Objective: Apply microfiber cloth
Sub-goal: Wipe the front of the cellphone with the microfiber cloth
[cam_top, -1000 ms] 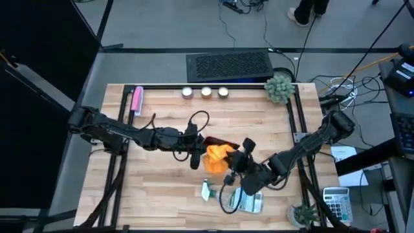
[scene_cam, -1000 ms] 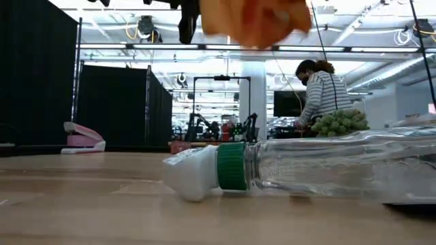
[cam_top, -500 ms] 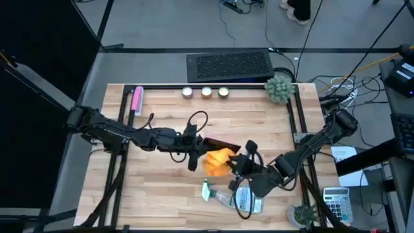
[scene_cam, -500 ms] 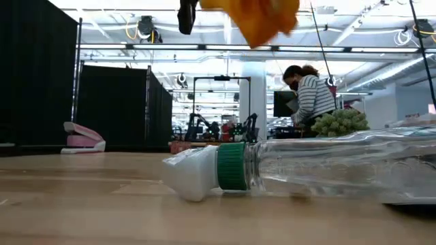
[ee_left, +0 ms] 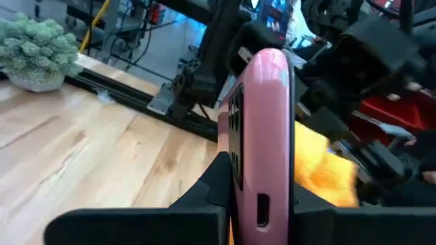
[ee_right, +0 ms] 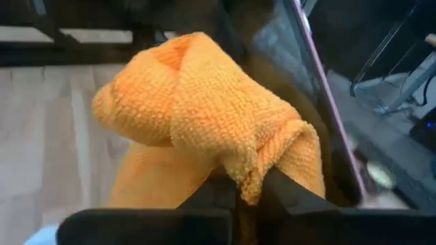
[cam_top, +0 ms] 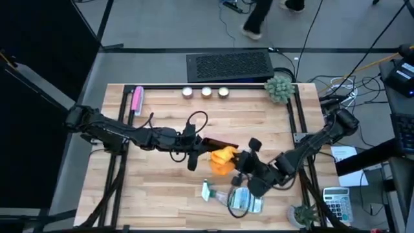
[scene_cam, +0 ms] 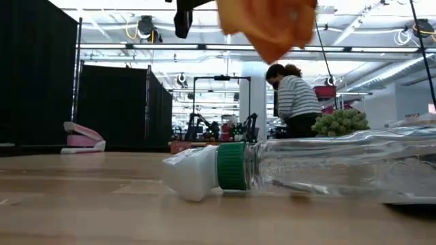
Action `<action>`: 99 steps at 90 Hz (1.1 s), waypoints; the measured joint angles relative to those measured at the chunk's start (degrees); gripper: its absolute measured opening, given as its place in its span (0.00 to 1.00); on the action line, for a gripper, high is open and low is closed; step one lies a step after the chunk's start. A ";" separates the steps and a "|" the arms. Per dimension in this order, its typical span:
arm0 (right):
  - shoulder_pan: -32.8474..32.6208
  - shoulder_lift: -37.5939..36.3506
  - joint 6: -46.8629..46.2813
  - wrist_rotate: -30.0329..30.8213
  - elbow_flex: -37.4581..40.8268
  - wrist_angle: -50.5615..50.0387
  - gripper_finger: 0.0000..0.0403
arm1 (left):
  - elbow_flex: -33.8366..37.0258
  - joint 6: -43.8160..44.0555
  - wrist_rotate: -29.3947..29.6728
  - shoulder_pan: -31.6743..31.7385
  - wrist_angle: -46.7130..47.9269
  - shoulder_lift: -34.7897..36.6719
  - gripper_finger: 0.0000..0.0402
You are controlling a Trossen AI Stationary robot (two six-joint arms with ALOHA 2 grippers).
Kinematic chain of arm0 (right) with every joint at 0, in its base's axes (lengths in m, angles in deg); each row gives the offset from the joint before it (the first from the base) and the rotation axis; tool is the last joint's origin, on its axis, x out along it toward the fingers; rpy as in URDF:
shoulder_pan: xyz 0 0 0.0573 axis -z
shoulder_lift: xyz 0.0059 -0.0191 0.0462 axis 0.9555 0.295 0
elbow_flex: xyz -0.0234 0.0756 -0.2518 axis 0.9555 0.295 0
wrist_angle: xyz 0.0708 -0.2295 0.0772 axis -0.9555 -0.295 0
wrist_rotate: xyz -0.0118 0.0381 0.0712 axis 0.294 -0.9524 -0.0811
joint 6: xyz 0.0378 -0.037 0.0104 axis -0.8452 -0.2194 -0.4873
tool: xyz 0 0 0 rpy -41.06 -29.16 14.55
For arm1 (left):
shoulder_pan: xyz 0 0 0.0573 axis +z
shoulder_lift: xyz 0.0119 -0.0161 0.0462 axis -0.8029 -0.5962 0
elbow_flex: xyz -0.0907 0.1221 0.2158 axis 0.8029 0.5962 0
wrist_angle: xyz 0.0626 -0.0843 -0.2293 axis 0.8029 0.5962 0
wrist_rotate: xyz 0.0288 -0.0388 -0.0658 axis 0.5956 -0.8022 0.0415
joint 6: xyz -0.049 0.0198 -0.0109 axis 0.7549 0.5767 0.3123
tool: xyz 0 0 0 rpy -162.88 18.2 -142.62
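Both arms meet around the middle of the wooden table (cam_top: 155, 188). The left arm reaches in low from the left edge, stretched nearly flat, and its left claw (ee_left: 259, 204) is clamped on a phone in a pink case (ee_left: 262, 129), holding it up on edge. From overhead the phone (cam_top: 218, 144) shows as a dark slab angled toward the right arm.

The right arm comes in from the right edge, folded at the elbow and bent back toward the centre. The right claw (ee_right: 248, 190) is pinched tight on the microfiber cloth (ee_right: 204, 122) — a bunched orange wad with folds, gripped at its lower edge. In the top-down view the cloth (cam_top: 224, 159) sits just off the end of the phone, touching it or very close; the right wrist view shows it pressed up against the phone's dark face. In the low view the cloth (scene_cam: 269, 24) hangs well above the tabletop.

Containers: a clear plastic bottle (scene_cam: 327, 167) with a green collar and white cap lies on its side near the front edge — looks like clear liquid inside, but can't say for sure.

A small potted plant (cam_top: 279, 87) stands at the far right corner, and a person in a striped top (scene_cam: 293, 99) is in the room behind.
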 joint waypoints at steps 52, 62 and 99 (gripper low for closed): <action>10.60 1.60 31.71 -8.57 -1.80 33.26 0.01 | -0.02 -0.28 0.71 -0.83 -0.29 -2.42 0.02; 11.08 2.48 32.04 -8.84 -1.84 32.24 0.01 | 0.07 -0.45 1.25 -0.82 0.22 -2.51 0.02; 0.41 0.93 -1.91 -3.68 -1.74 -8.45 0.01 | 0.07 -2.60 0.84 -0.85 1.05 1.80 0.02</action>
